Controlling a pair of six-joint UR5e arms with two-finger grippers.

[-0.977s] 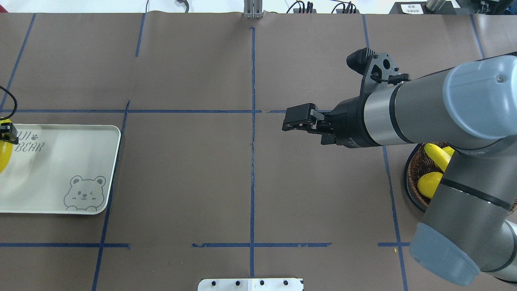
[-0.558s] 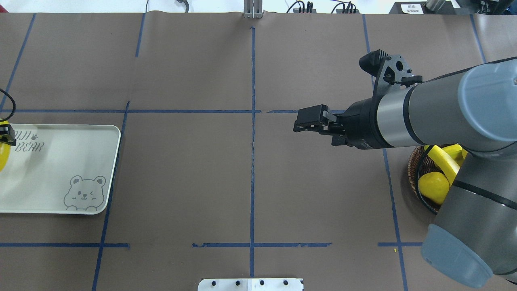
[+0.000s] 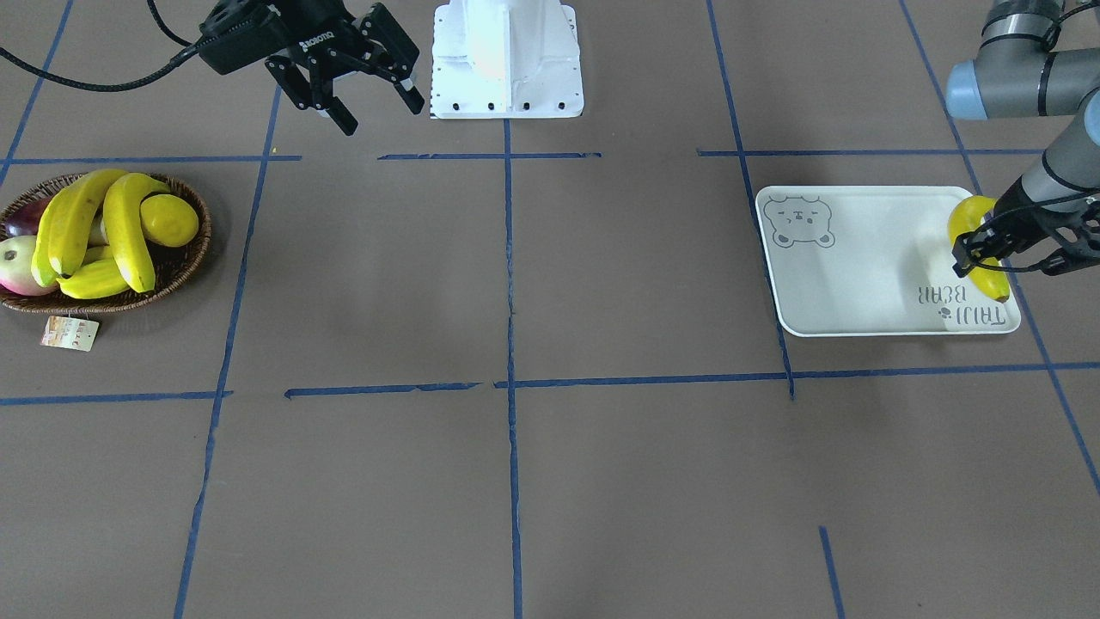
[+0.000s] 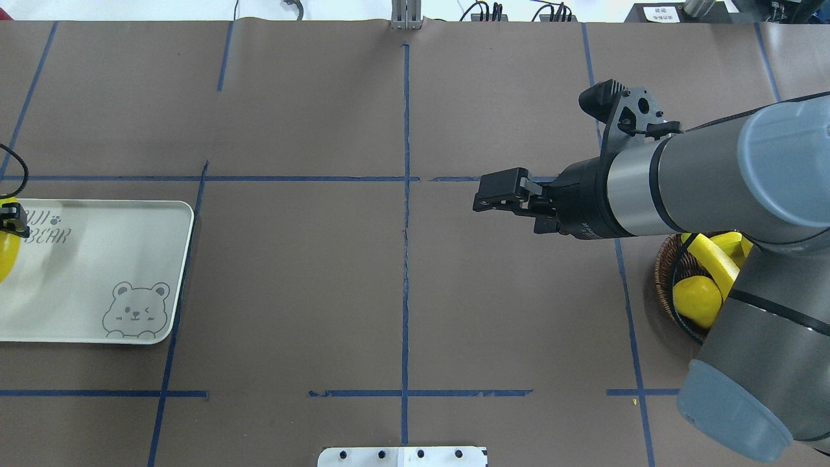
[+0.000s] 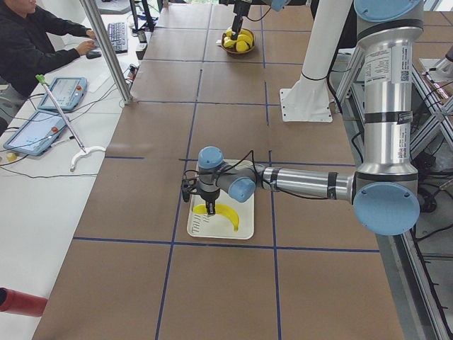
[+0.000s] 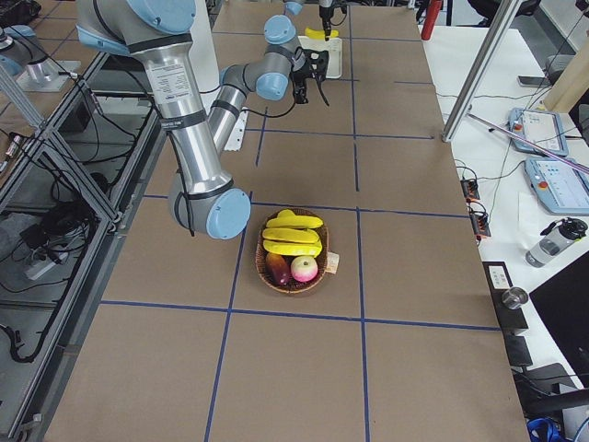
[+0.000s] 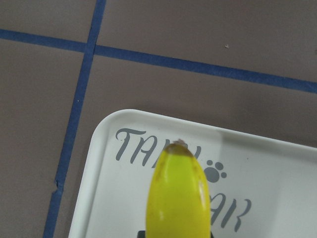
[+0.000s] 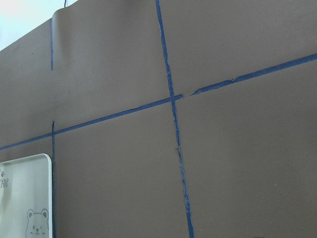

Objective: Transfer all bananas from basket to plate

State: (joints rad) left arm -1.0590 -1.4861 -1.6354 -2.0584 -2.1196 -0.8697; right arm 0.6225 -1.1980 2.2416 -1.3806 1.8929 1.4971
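My left gripper [image 3: 988, 255] is shut on one banana [image 3: 969, 222], held low over the lettered end of the pale plate [image 3: 859, 275]. I cannot tell whether it touches the plate. The left wrist view shows this banana's [image 7: 178, 196] dark tip over the plate's [image 7: 277, 178] lettering. Three more bananas [image 3: 129, 228] lie in the dark wicker basket [image 3: 199, 249] at the table's other end. My right gripper [image 3: 382, 116] hangs open and holds nothing, above the table between the centre line and the basket [image 4: 663, 275].
Beside the bananas, the basket holds a round lemon [image 3: 169, 219], a pink-green apple [image 3: 17, 262] and a dark fruit [image 3: 21, 215]. A paper tag [image 3: 69, 333] lies beside it. The right arm's wrist [image 4: 765, 350] covers most of the basket from overhead. Operators' tablets [image 5: 39, 131] lie beyond the far edge.
My right arm has drawn back towards the basket side, then nearly stopped. My left gripper with the banana has barely shifted.
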